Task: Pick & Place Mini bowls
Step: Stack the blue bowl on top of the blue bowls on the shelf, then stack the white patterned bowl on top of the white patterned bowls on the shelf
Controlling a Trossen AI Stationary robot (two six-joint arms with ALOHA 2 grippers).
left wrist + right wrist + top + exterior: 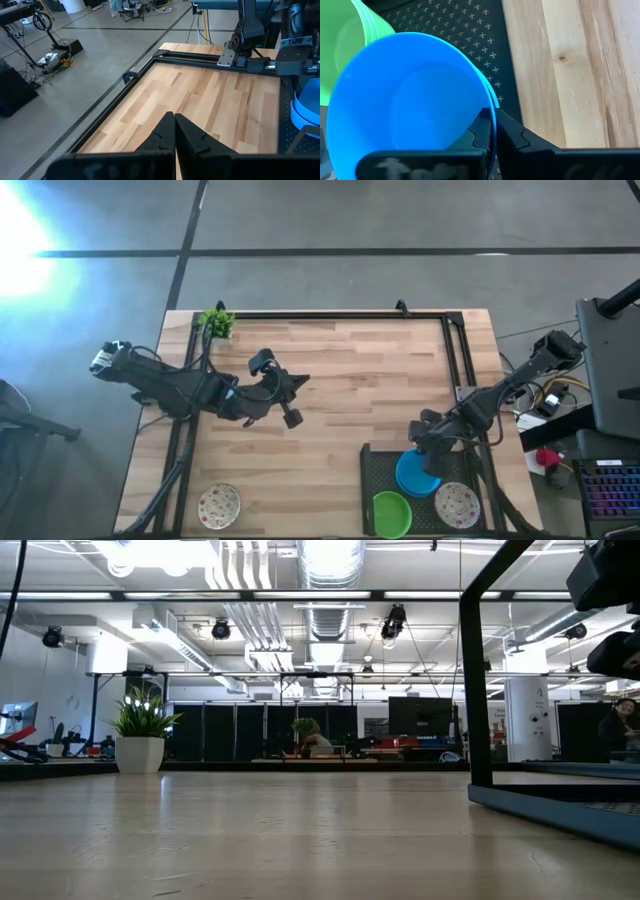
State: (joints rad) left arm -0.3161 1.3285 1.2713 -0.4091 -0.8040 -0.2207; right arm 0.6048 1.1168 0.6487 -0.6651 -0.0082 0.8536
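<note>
My right gripper is over the black perforated tray at the table's near right, shut on a blue mini bowl. A second blue rim shows right behind it. A green bowl and a speckled white bowl rest in the tray. Another speckled bowl rests on the wood near the front left corner. My left gripper hangs shut and empty above the table's left middle. My right gripper pinches the blue bowl's rim, one finger inside the bowl and the other outside. The fingers come steeply down from above. The bowl sits tilted over the tray; whether its bottom rests on anything is hidden.
A small potted plant stands at the far left corner. A black metal frame runs along the table's far edge and down both sides. Bare wood lies between the two arms.
</note>
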